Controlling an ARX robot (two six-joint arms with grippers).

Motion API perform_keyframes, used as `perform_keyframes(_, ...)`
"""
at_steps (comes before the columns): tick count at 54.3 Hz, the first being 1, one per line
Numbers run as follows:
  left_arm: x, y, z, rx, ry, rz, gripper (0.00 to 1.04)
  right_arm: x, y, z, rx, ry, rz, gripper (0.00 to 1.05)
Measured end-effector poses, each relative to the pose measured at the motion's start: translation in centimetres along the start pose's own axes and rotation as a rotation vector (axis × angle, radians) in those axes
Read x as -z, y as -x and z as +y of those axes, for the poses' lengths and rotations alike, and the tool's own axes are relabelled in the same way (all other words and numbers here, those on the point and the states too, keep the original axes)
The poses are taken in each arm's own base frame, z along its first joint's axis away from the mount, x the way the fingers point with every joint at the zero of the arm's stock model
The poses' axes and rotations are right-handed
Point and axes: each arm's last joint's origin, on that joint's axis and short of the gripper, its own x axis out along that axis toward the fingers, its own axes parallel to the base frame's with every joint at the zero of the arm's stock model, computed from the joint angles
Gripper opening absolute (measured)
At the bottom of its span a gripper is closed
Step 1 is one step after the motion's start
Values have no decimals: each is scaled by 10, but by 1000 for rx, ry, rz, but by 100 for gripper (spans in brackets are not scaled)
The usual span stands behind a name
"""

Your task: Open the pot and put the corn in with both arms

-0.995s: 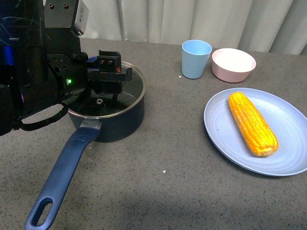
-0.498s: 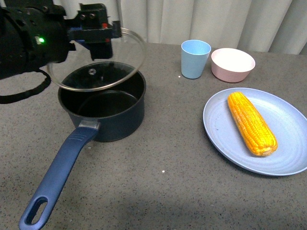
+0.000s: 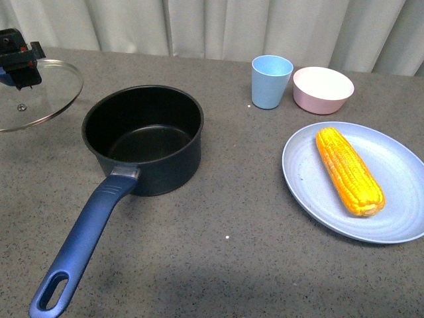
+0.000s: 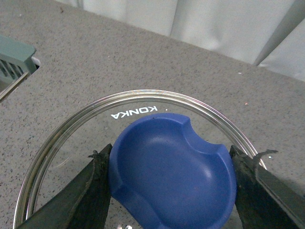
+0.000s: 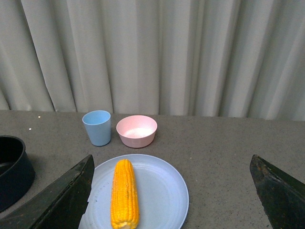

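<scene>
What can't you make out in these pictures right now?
- Front view: glass lid cut off by the left edge; left gripper barely shows; right gripper out of frame.
- Left wrist view: blue knob hides the lid's centre; whether the lid touches the table is unclear.
- Right wrist view: pot cut by the frame edge.

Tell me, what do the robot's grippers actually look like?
The left gripper is a boxy black block with small red marks. Its fingers are matte black, flat and wedge-shaped, tapering to blunt tips. The right gripper has the same dark wedge fingers. The arms themselves are out of view.
</scene>
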Motion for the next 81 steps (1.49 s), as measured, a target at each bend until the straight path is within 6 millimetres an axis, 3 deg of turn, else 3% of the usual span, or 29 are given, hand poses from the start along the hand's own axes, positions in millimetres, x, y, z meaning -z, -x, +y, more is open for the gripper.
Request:
perform_keyframes(16, 27, -11, 10, -50, -6, 73, 64, 0, 0, 0, 0, 0, 0, 96)
perform_keyframes(45, 51, -30, 9, -55, -50, 96, 63, 0, 0, 0, 0, 0, 0, 96)
perform_keyframes(81, 58, -37, 8, -70, -74, 159, 63, 0, 0, 0, 0, 0, 0, 96)
